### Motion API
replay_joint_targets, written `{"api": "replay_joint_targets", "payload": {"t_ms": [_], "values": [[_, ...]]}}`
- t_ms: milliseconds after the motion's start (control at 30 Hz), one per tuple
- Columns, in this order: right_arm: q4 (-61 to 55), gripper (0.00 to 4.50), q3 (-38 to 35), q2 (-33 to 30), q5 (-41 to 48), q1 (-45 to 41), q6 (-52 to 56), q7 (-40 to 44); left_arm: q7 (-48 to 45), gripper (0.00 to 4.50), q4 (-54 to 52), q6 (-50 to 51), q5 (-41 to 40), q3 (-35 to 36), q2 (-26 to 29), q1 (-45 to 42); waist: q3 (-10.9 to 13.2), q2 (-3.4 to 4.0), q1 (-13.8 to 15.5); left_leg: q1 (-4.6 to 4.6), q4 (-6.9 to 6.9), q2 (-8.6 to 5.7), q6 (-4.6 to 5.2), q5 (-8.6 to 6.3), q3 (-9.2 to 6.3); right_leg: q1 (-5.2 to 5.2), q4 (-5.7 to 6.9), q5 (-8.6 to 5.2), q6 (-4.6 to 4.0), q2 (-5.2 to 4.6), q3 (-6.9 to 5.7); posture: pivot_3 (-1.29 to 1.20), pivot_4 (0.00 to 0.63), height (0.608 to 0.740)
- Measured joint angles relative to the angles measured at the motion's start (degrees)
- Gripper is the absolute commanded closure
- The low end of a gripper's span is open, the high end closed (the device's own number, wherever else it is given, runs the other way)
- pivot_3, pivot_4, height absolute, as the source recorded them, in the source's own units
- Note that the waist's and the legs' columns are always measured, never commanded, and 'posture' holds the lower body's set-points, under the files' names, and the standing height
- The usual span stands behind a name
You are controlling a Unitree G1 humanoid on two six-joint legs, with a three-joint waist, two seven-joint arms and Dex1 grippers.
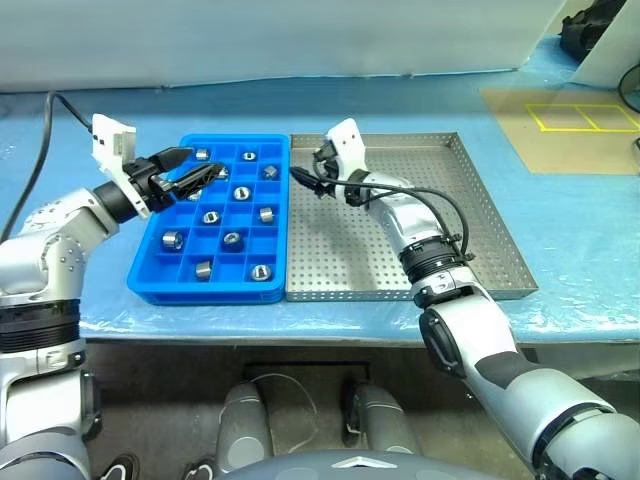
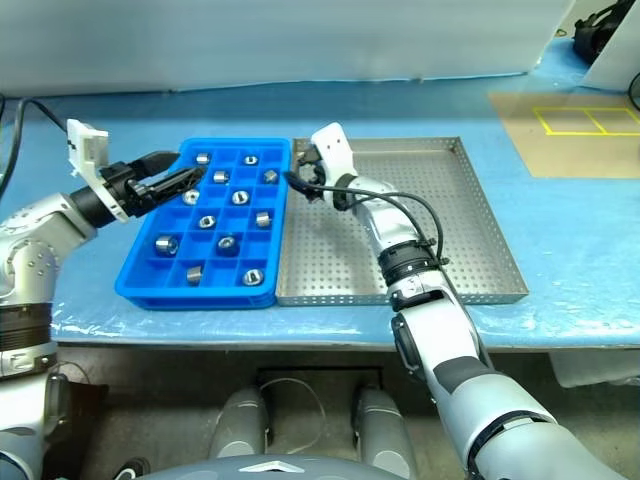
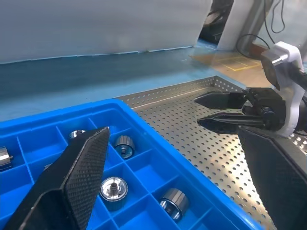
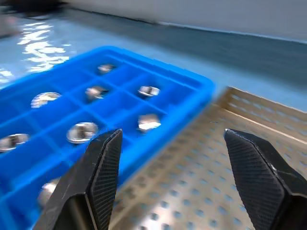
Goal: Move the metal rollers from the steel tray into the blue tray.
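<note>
Hovering right tool (image 1: 305,180), fingers apart, holding nothing

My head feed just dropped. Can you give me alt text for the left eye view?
A blue tray with metal rollers in its compartments sits beside a steel tray with no rollers visible. The open left gripper hovers over the blue tray; the open right gripper is above the trays' shared edge.

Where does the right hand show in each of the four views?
Left eye view: right hand, open, over the steel tray beside the blue tray.
Right eye view: same spot.
Left wrist view: seen from the side over the steel tray.
Right wrist view: its own fingers rise from the bottom.
Shared landmark: the seam between the trays.
</note>
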Motion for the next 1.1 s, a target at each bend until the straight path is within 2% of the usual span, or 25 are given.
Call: {"api": "replay_joint_targets", "payload": {"t_ms": [367, 600, 1100], "values": [[11.54, 1.03, -1.5, -0.16, -1.32, -7.68, -4.95, -6.48, 6.3, 0.0, 1.76, -5.78, 5.47, -0.4, -3.61, -0.68, 0.01, 0.01, 0.11, -0.04, 0.02, 0.01, 0.07, -0.04, -0.01, -0.05, 0.02, 0.0, 0.0, -0.01, -0.03, -0.07, 0.15, 0.74], [14.76, 1.03, -2.51, -0.16, -1.38, -8.12, -6.19, -9.97, 11.3, 0.0, 5.34, -8.38, 6.97, 1.01, -4.07, -2.44, 0.01, 0.01, 0.16, -0.05, 0.04, 0.01, 0.08, -0.05, -0.01, -0.05, 0.04, 0.0, 0.0, -0.01, -0.03, -0.07, 0.15, 0.74], [17.18, 1.03, -4.08, -0.95, -2.12, -8.9, -6.21, -15.08, 12.87, 0.0, 11.14, -10.91, 9.23, 0.83, -5.06, -7.23, 0.01, 0.02, -0.02, -0.07, 0.04, 0.01, 0.08, -0.04, -0.01, -0.08, 0.04, 0.0, 0.0, 0.0, -0.03, -0.14, 0.15, 0.74]]}}
